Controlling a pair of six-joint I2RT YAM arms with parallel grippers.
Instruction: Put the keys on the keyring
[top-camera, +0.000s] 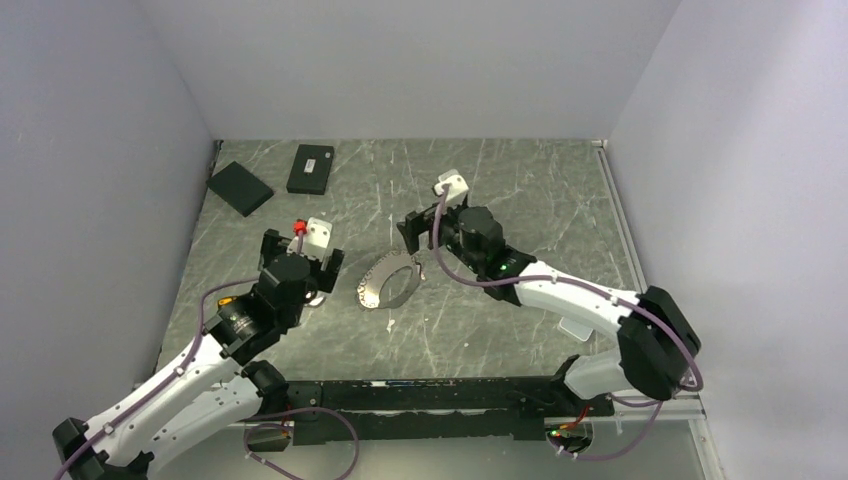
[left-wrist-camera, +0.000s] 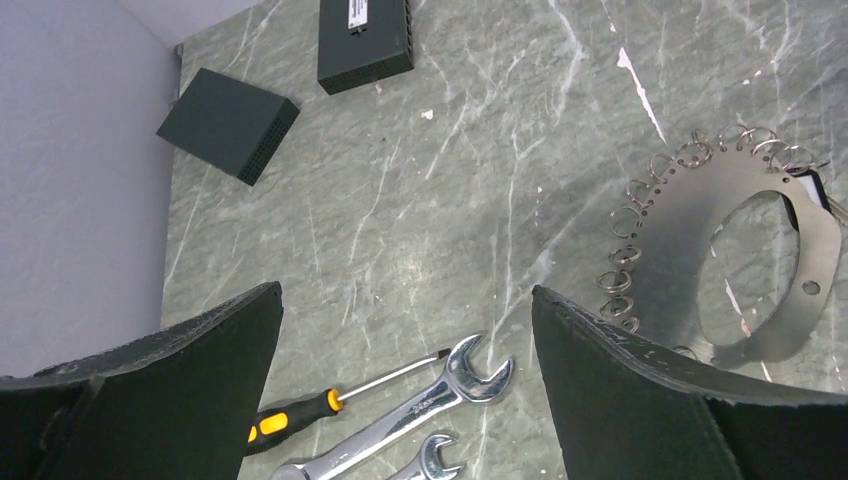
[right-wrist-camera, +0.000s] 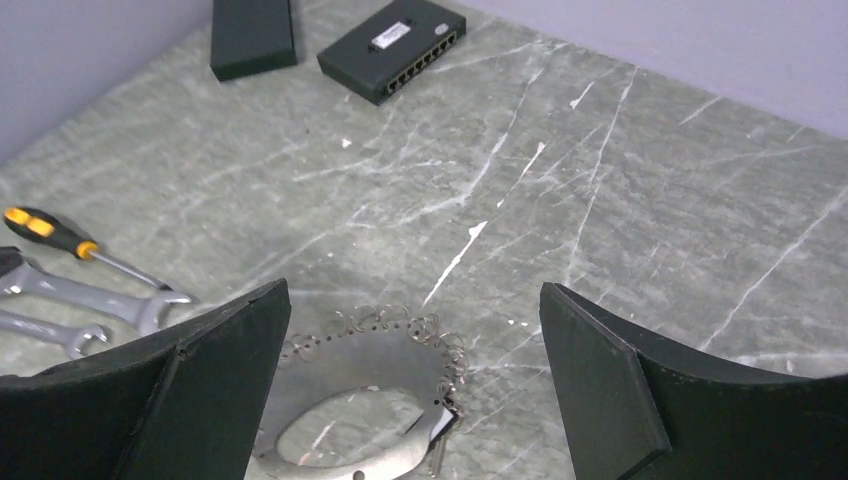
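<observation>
Top view: your left claw and right claw both stand wide apart, gripping nothing. The keyring lies flat mid-desk between them, its far end right under the right claw. There's bare desk beyond and to the right. Two black boxes sit in the far-left corner by the wall. The keys are too small to pick out here.

Left wrist: the fingers are spread, with only desk and tools between them. The keyring is off to the right, a flat steel band around an oval hole. Small wire loops are strung along its outer edge. Its lower part is covered by the finger on that side. A screwdriver and wrenches lie low between the fingers, partly cut off.

Right wrist: the fingers are spread and clear of the keyring, which lies between them. Its near part runs off the frame bottom. There's open desk ahead up to the boxes.
</observation>
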